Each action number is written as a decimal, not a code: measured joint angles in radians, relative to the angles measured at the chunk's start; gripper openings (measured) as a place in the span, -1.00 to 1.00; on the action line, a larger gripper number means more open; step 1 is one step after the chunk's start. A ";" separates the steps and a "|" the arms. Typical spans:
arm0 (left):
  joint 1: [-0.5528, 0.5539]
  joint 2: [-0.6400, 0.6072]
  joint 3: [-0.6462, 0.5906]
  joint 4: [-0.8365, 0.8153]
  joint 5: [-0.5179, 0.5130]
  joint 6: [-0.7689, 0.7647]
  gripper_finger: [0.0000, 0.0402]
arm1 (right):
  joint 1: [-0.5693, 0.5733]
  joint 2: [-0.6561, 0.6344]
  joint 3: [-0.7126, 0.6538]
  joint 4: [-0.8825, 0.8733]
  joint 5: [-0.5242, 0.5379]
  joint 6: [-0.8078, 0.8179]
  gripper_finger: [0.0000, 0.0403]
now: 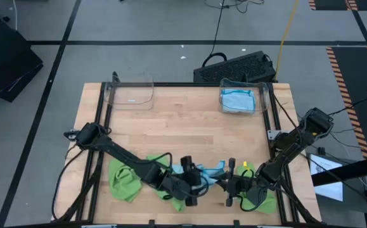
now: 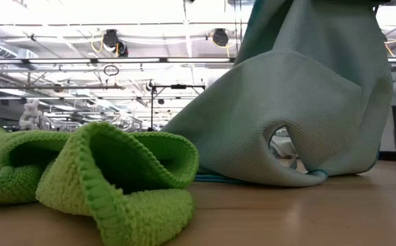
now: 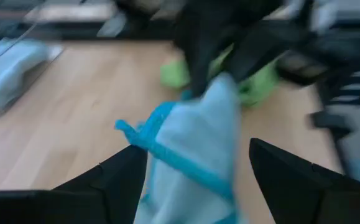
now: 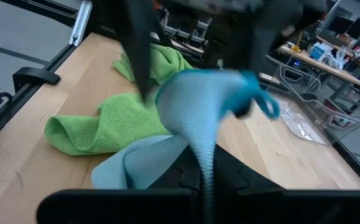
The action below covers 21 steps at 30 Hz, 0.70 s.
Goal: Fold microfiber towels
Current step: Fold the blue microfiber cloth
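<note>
On the wooden desk (image 1: pixel 183 120), near its front edge, the right hand (image 1: pixel 229 185) is pinched shut on a raised blue towel (image 1: pixel 203 171) (green towels (image 1: pixel 125 180) lie beside). The left hand (image 1: pixel 189 183) gapes, empty: it probably needs a corner next.

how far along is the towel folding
Done: what looks like a folded blue towel lies in the right bin. In hand: the right gripper is shut on a blue towel, lifted; the open left gripper faces it. Left: crumpled green towels, with the left bin holding no towel.
</note>
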<state>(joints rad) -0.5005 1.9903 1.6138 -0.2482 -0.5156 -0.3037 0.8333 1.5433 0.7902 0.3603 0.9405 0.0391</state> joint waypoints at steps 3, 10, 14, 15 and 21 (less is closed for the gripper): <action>-0.009 0.000 0.000 0.084 0.042 0.057 0.29 | 0.000 0.000 0.000 0.000 0.000 0.000 -0.98; -0.009 0.000 0.000 0.131 -0.062 0.073 0.04 | 0.000 0.000 0.000 -0.003 0.000 0.001 -0.98; -0.014 0.000 0.000 0.132 -0.102 0.100 -0.15 | 0.000 0.000 0.000 -0.011 -0.003 0.001 -0.98; -0.017 0.000 0.000 0.135 -0.109 0.112 -0.22 | 0.000 0.000 0.000 -0.014 -0.003 0.001 -0.98; -0.041 0.000 0.000 0.154 -0.119 0.202 -0.81 | -0.002 0.000 0.000 -0.015 -0.046 0.002 -0.98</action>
<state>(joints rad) -0.5412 1.9903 1.6138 -0.0943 -0.6345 -0.1014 0.8314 1.5433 0.7902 0.3452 0.8948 0.0413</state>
